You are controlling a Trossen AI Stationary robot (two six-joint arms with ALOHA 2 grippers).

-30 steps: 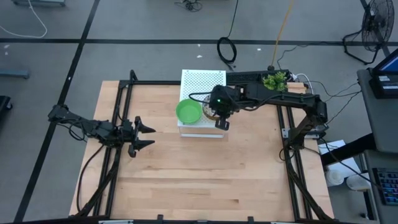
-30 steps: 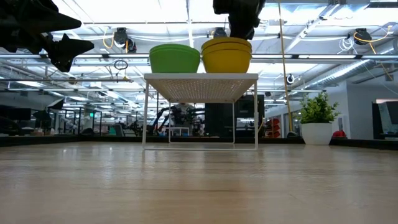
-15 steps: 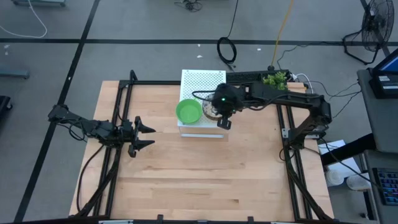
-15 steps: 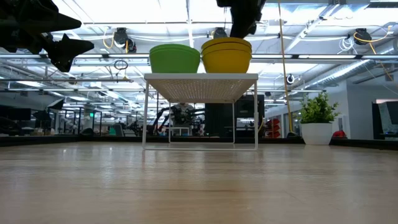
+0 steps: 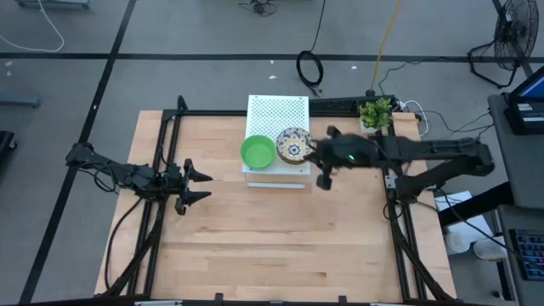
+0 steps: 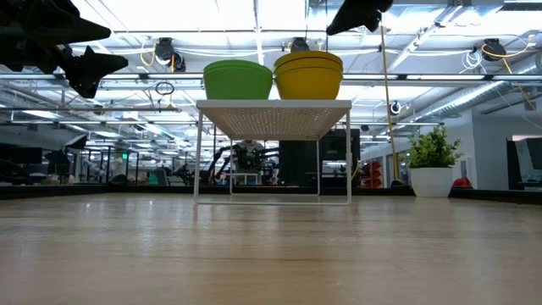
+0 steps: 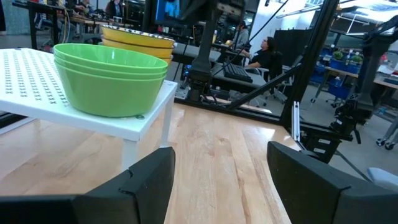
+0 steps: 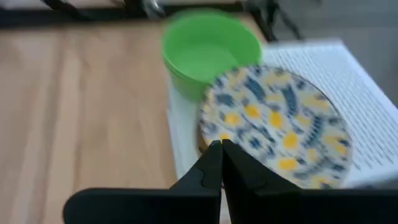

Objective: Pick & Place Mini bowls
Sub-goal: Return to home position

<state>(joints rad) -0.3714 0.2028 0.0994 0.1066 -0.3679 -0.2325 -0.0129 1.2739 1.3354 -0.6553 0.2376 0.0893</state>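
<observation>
Both stacks sit on top of the white perforated shelf [image 5: 277, 110]: the green bowls [image 5: 257, 152] on the side towards my left arm, the patterned bowls [image 5: 293, 145] just beside them. My right tool [image 5: 323, 180] hangs up high just off the shelf's right front corner, over the bench [image 5: 280, 246], fingers pinched together on nothing. My left tool [image 5: 202, 186] hovers well apart on the left, fingers spread wide, empty.
</observation>
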